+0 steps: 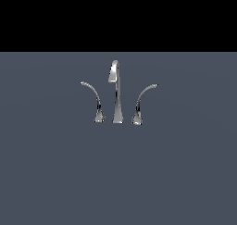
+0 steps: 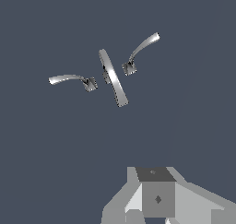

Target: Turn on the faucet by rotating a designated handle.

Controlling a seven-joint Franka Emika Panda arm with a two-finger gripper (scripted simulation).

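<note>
Centrally on the flat grey-blue surface [image 1: 55, 173] stands the chrome faucet [image 1: 116, 92], a small three-piece set lined up in a row. Going from the exterior view's left: first comes the mirror-image lever [image 1: 92, 99], a slim arched piece whose tip hooks out toward that view's left from a small foot. Just beside it, apart from both levers, rises the tall centre spout [image 1: 117, 99], tapering upward from a flared base to a hooked-over top. Next, toward the exterior view's right, stands the handle [image 1: 141, 101], a slim arched lever shorter than the spout, curving out to the right from a wider, brighter foot. The three feet sit close together but do not touch.

From the wrist view the same set appears from above, well away from the arm: the spout [image 2: 113, 78] runs between the two levers. Only the grey blocky body of the gripper [image 2: 156, 197] shows at the picture's edge; its fingers are out of frame, so I cannot tell whether they are apart or together. Nothing touches the handle.
</note>
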